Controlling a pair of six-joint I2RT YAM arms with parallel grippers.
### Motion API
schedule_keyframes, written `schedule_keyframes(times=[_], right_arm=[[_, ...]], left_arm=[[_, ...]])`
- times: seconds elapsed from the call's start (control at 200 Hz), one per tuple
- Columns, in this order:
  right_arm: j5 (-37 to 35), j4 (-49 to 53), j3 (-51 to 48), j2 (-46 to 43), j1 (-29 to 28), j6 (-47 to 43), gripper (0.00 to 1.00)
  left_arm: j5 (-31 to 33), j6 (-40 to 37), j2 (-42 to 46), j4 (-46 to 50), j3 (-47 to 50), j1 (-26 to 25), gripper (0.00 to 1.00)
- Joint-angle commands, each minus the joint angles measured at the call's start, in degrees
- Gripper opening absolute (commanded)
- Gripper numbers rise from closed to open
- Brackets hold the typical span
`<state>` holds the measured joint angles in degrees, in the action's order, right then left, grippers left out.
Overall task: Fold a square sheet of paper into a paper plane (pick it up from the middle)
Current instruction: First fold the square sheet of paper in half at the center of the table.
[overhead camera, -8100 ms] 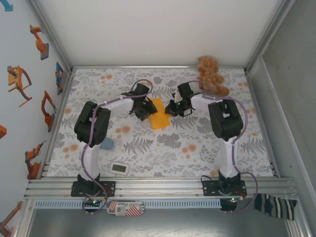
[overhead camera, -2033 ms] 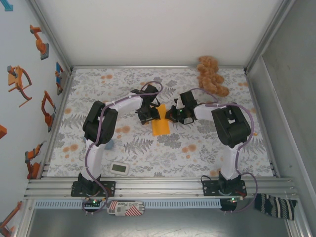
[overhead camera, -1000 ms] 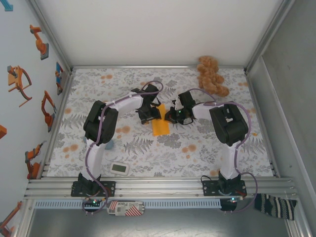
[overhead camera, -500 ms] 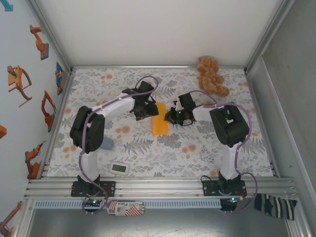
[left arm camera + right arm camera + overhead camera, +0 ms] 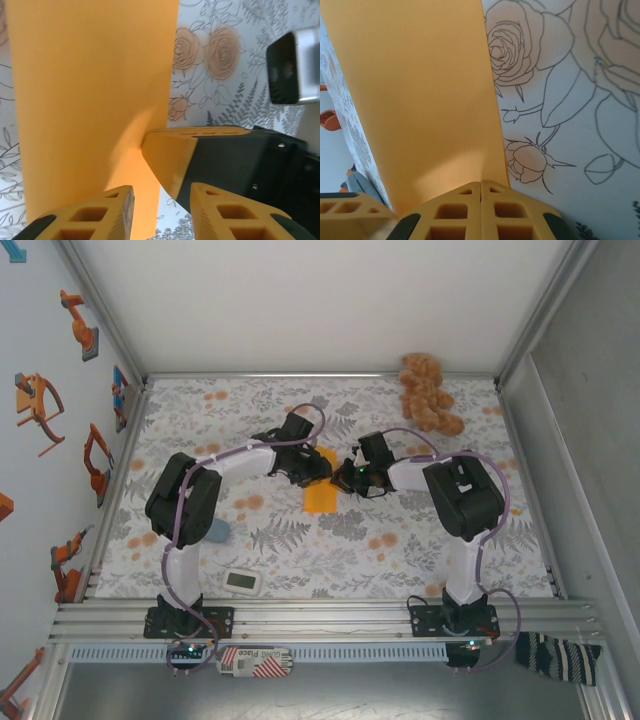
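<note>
Orange sheet of paper point(image 5: 320, 494), a narrow rectangle, lies flat on the table point(image 5: 400, 540) under both hands. Right hand point(image 5: 480, 186) is fully closed with nothing between its fingers, tips pressing the sheet's long edge. Left hand point(image 5: 160, 200) is partly open, holding nothing, fingers astride that edge just beside the right tips. Bare table lies on the near side of both hands. Plush toy point(image 5: 428, 392) sits well beyond the right hand.

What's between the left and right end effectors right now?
The square sheet of paper. In the top external view its far end lies between the left end effector and the right end effector.
</note>
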<state>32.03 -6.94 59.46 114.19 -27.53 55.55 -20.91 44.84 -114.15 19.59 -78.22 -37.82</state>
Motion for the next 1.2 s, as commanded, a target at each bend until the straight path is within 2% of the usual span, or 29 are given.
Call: schedule_keyframes(times=[0.0, 0.295, 0.521, 0.821, 1.192], right_arm=[[-5.8, 10.7, -2.3, 4.7, -1.4, -0.9, 0.00], [-6.6, 12.6, -1.8, 5.0, -1.3, -2.7, 0.00], [-7.2, 13.1, -2.2, 5.3, -1.4, -3.1, 0.00], [-7.7, 13.4, -2.4, 5.6, -1.4, -3.3, 0.00], [-8.7, 15.1, -2.2, 6.1, -1.4, -4.4, 0.00]], left_arm=[[-2.1, -1.1, -1.7, 1.1, -1.4, 0.1, 0.32], [-2.8, -2.6, -5.5, 3.9, -5.0, 0.1, 0.23], [-0.8, -2.9, -5.6, 3.7, -3.4, 0.5, 0.14], [-1.6, -3.1, -3.9, 2.1, -2.2, 1.4, 0.12], [-2.1, -4.9, -6.3, 3.2, -1.5, 2.8, 0.12]])
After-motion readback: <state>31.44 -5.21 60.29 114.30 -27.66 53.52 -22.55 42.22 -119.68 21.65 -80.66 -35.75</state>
